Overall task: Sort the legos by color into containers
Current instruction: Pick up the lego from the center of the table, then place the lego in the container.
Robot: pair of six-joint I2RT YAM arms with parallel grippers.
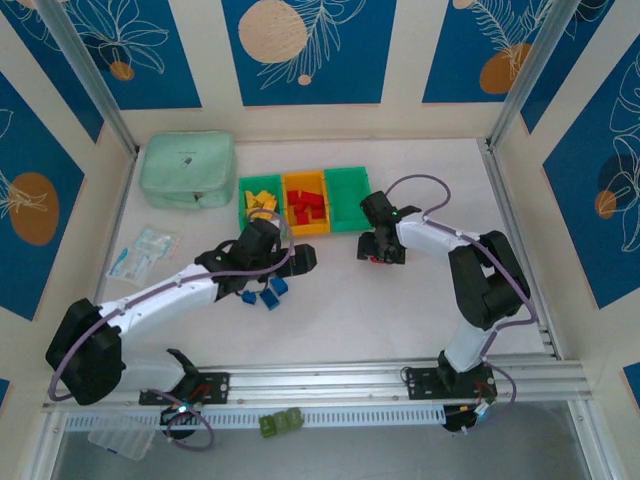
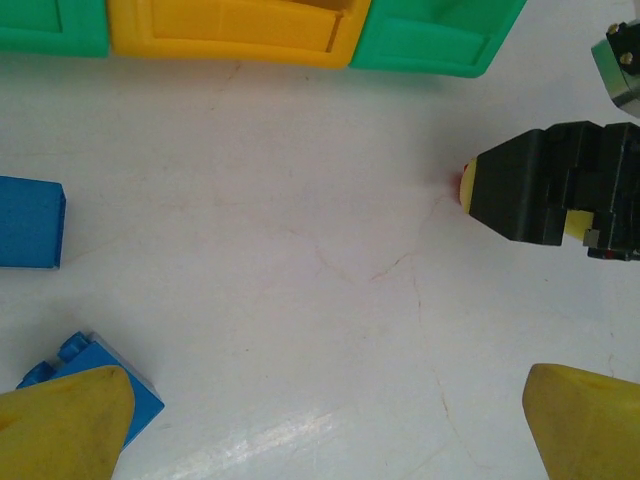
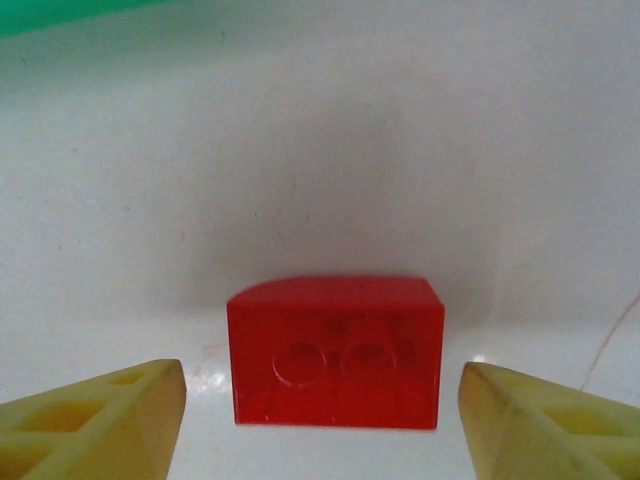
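Observation:
Three joined containers (image 1: pixel 303 178) sit at the back: the left green bin holds yellow legos (image 1: pixel 261 201), the orange bin holds red legos (image 1: pixel 307 207), and the right green bin (image 1: pixel 347 198) looks bare. One red lego (image 3: pixel 335 350) lies on the table between the fingertips of my right gripper (image 3: pixel 320 425), which is open with a gap on each side. My left gripper (image 2: pixel 330 425) is wide open over bare table. Blue legos (image 2: pixel 30 222) lie to its left, one (image 2: pixel 135 395) by the left fingertip (image 2: pixel 65 420). From above they form a cluster (image 1: pixel 265 292).
A mint-green pouch (image 1: pixel 187 170) lies at the back left, with a clear plastic packet (image 1: pixel 140 250) in front of it. An olive-green block (image 1: pixel 281 423) rests on the front rail. The right gripper's black body (image 2: pixel 560 195) shows at the right of the left wrist view.

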